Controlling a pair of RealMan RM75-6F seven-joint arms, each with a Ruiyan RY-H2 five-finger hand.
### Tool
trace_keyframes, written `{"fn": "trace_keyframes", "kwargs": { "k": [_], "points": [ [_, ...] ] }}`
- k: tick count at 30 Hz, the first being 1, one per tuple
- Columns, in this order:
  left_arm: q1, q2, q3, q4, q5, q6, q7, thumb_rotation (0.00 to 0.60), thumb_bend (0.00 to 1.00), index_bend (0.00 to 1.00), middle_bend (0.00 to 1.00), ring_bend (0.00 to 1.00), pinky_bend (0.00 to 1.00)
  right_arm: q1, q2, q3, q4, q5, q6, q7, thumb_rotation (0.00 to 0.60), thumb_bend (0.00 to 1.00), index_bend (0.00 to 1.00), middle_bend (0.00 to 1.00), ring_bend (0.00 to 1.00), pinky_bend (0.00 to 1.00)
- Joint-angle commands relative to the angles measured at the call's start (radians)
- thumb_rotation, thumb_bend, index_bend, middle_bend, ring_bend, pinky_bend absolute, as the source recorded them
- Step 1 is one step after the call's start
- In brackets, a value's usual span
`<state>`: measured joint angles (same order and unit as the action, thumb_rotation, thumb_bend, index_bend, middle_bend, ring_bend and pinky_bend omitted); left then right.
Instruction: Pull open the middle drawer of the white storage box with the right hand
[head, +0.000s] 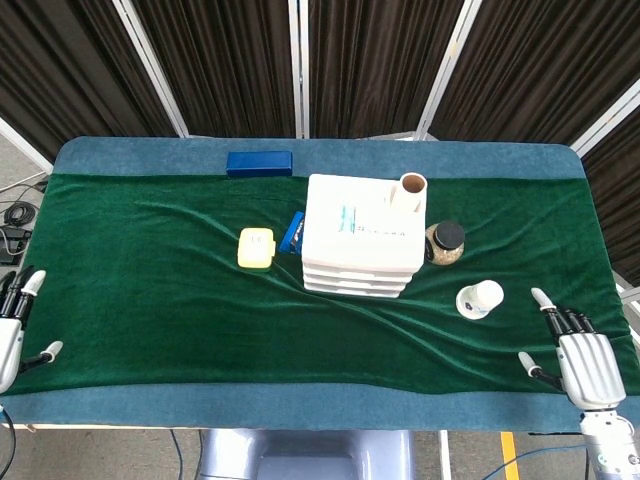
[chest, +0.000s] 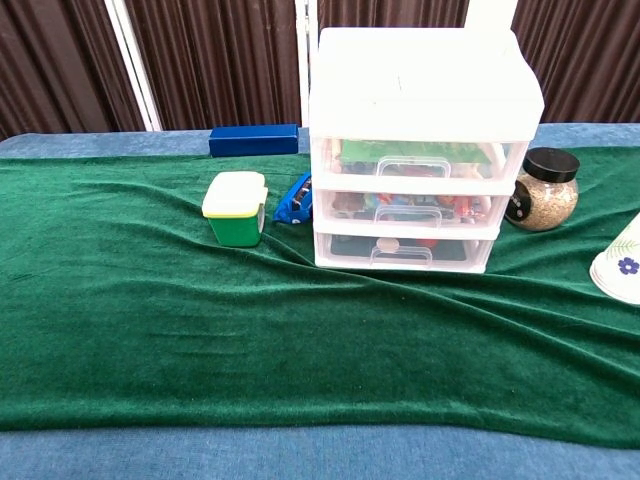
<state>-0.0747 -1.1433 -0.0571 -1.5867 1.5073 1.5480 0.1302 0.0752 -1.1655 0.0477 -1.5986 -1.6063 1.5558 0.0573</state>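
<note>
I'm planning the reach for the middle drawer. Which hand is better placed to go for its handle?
Right. The right hand sits open at the table's near edge, nearer the white storage box than the left hand, which is at the far left edge.

White storage box (head: 362, 236) mid-table, right hand (head: 583, 363) empty, spread, well apart.
</note>
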Motion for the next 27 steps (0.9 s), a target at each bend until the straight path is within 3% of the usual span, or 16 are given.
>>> {"fn": "trace_keyframes", "kwargs": {
  "k": [1,6,12,20,27],
  "points": [
    [0.001,0.002,-0.002,-0.001,-0.002,0.001,-0.004,0.6,0.13,0.0,0.0,0.0,0.0,0.009,-0.011,-0.005,-0.005,0.001,-0.022,0.019,0.6,0.17,0.14,0.71,0.74,0.61],
    [0.003,0.001,-0.005,0.001,0.003,0.013,-0.015,0.6,0.13,0.0,0.0,0.0,0.0,0.058,-0.013,-0.027,-0.099,0.034,-0.156,0.131,0.6,0.28,0.18,0.85,0.87,0.73],
    [0.007,0.003,-0.007,0.001,0.009,0.025,-0.028,0.6,0.13,0.0,0.0,0.0,0.0,0.125,-0.029,-0.034,-0.208,0.076,-0.305,0.212,0.6,0.47,0.18,0.91,0.93,0.79],
    [0.012,0.009,-0.013,0.003,0.012,0.04,-0.057,0.6,0.13,0.0,0.0,0.0,0.0,0.192,-0.063,-0.017,-0.316,0.181,-0.459,0.344,0.6,0.52,0.16,0.91,0.93,0.8],
    [0.016,0.016,-0.012,0.001,0.021,0.05,-0.068,0.6,0.13,0.0,0.0,0.0,0.0,0.255,-0.121,0.034,-0.35,0.281,-0.559,0.43,0.6,0.52,0.13,0.91,0.93,0.8]
  ]
}}
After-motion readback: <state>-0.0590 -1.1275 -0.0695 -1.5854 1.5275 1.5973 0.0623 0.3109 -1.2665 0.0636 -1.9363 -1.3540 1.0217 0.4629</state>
